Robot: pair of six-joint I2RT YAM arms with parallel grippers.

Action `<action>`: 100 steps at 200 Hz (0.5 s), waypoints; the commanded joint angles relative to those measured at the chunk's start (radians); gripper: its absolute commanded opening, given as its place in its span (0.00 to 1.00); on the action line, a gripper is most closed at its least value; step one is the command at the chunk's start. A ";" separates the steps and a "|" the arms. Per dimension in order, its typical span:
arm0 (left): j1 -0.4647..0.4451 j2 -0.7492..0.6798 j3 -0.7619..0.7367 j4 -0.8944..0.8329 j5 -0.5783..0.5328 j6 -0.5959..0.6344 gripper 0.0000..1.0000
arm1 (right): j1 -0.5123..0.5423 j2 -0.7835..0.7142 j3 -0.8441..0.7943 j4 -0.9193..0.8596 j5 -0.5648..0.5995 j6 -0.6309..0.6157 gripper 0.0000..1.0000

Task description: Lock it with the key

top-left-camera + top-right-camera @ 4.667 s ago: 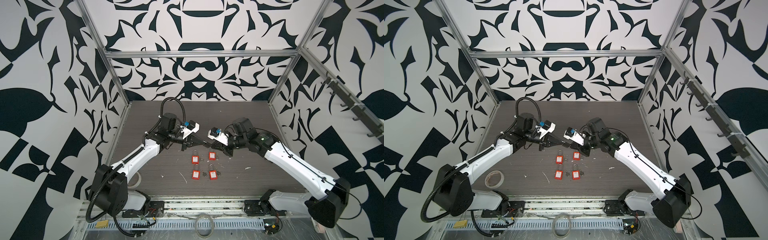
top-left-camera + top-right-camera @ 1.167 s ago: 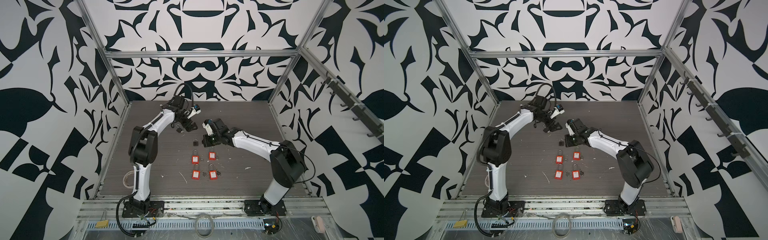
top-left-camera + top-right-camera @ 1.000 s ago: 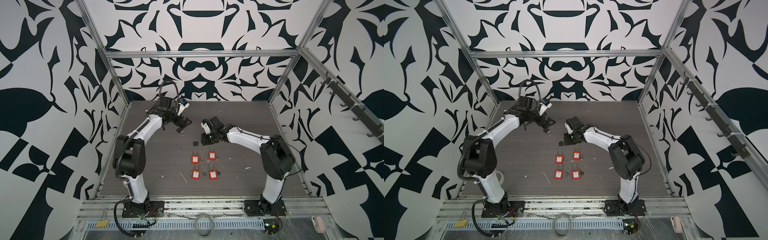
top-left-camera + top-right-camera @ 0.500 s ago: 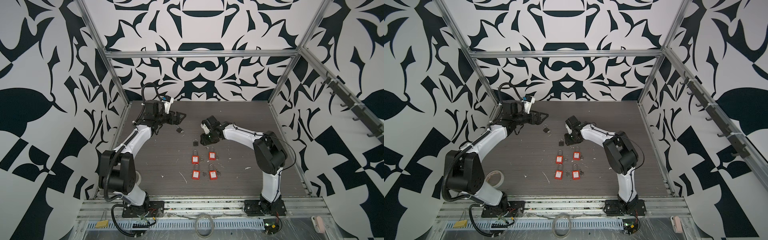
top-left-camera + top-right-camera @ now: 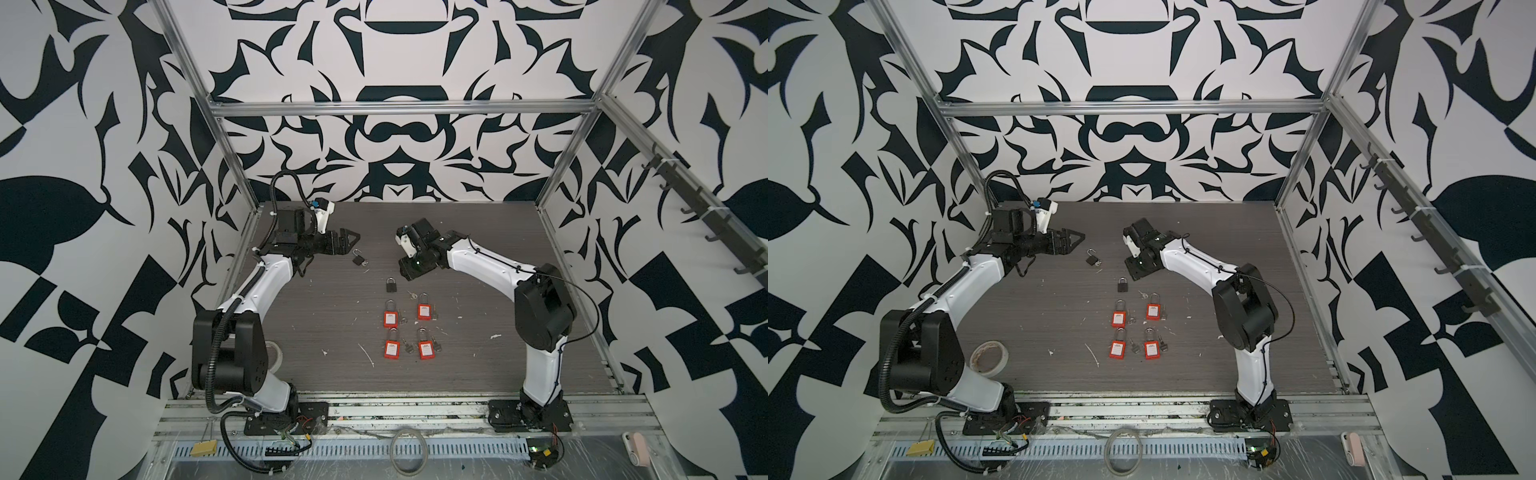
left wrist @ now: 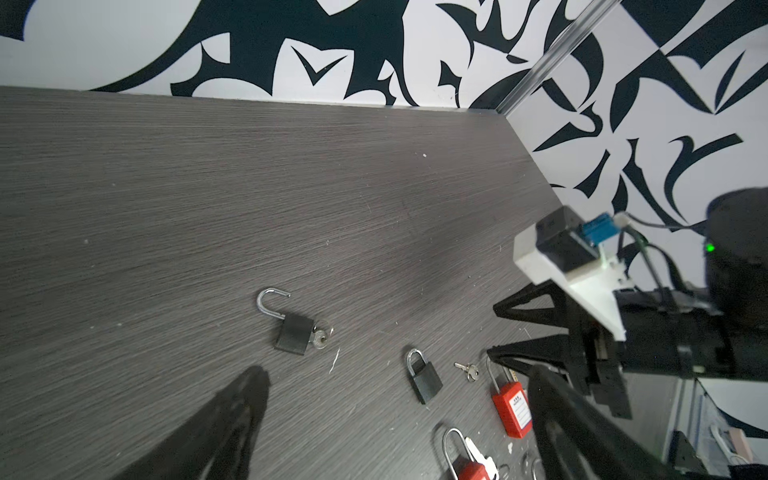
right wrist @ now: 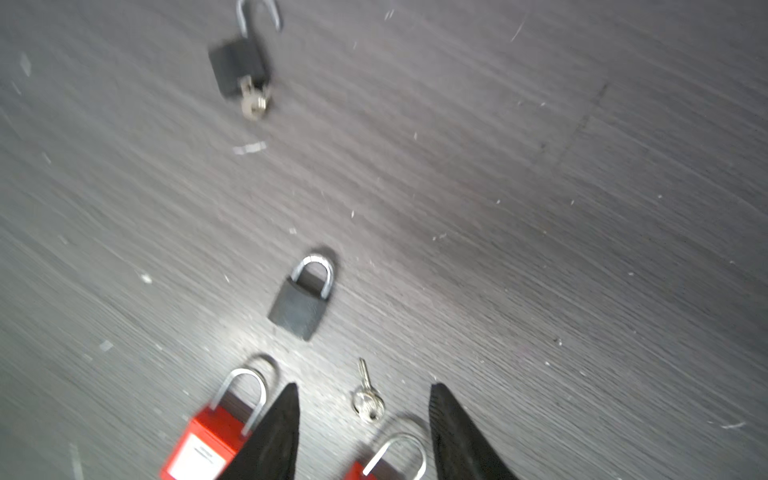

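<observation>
A black padlock (image 5: 360, 258) (image 5: 1093, 258) (image 6: 293, 324) (image 7: 243, 66) lies on the dark table with its shackle swung open and a key in its keyhole. A second black padlock (image 5: 391, 284) (image 7: 303, 303) lies shut, nearer the front. A loose silver key (image 5: 412, 295) (image 7: 365, 399) lies beside it. My left gripper (image 5: 355, 239) (image 6: 395, 370) hangs open and empty just left of the open padlock. My right gripper (image 5: 409, 270) (image 6: 492, 330) (image 7: 362, 388) is open and empty above the loose key.
Several red padlocks (image 5: 390, 319) (image 5: 1152, 311) with keys lie in two rows towards the front. A roll of tape (image 5: 989, 357) sits by the left arm's base. Metal frame posts and patterned walls close in the table on three sides.
My left gripper has drawn back to the left, away from the open padlock, and opened. My right gripper's jaws, shut a few seconds ago, have parted over the loose key.
</observation>
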 commanded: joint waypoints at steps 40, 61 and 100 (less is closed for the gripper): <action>0.013 0.008 0.008 -0.010 0.112 0.029 0.99 | 0.056 -0.001 -0.056 -0.117 0.081 -0.101 0.36; 0.012 -0.033 -0.025 -0.006 0.102 0.082 0.99 | 0.056 0.034 -0.035 -0.136 0.075 -0.102 0.34; 0.012 -0.068 -0.069 -0.011 0.097 0.095 0.99 | 0.058 0.079 -0.020 -0.144 0.078 -0.105 0.31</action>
